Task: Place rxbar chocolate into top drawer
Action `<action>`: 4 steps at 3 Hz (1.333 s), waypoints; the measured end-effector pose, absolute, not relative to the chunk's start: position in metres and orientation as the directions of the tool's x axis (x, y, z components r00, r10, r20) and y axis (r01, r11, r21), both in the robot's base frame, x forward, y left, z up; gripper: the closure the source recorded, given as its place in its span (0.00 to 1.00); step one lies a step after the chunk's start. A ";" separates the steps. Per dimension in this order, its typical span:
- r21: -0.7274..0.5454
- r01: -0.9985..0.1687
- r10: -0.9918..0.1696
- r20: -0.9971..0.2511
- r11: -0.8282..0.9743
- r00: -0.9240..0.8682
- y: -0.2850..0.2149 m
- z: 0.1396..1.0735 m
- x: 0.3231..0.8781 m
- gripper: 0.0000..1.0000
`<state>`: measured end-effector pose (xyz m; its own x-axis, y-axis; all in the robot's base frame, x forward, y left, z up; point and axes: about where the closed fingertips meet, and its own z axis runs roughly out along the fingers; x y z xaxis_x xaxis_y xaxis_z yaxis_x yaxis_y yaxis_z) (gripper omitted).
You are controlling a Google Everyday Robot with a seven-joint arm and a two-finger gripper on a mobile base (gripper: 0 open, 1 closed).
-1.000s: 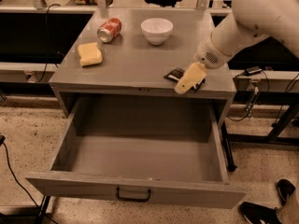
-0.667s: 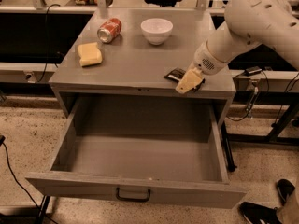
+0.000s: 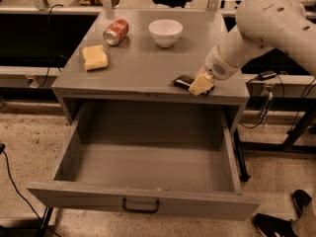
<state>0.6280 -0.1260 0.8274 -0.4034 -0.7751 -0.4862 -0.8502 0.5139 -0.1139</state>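
The rxbar chocolate point(image 3: 183, 81), a small flat bar in a black wrapper, lies on the cabinet top point(image 3: 148, 65) near its front right edge. My gripper point(image 3: 200, 86) reaches down from the right and sits on the bar's right end, hiding that end. The top drawer point(image 3: 148, 169) is pulled out wide open below and in front of the bar. Nothing lies inside it. Its dark handle point(image 3: 140, 206) is at the front centre.
A yellow sponge block point(image 3: 94, 57), a red soda can on its side point(image 3: 116, 32) and a white bowl point(image 3: 165, 32) stand further back on the top. A person's shoes point(image 3: 276, 221) and cables are on the floor at the right.
My arm's upper part has swung lower and a little to the left. The gripper has stayed at the bar's right end and the bar has shifted slightly.
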 end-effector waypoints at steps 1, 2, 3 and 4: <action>-0.114 -0.850 -0.775 -0.486 0.514 -0.403 -0.126 0.831 0.628 0.76; -0.114 -0.850 -0.775 -0.486 0.514 -0.403 -0.126 0.831 0.628 0.98; -0.114 -0.850 -0.775 -0.486 0.514 -0.403 -0.126 0.831 0.628 1.00; -0.158 -0.869 -0.781 -0.532 0.470 -0.326 -0.126 0.847 0.623 1.00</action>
<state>0.6232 -0.1262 0.8474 -0.3257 -0.7814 -0.5322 -0.8686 0.4696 -0.1580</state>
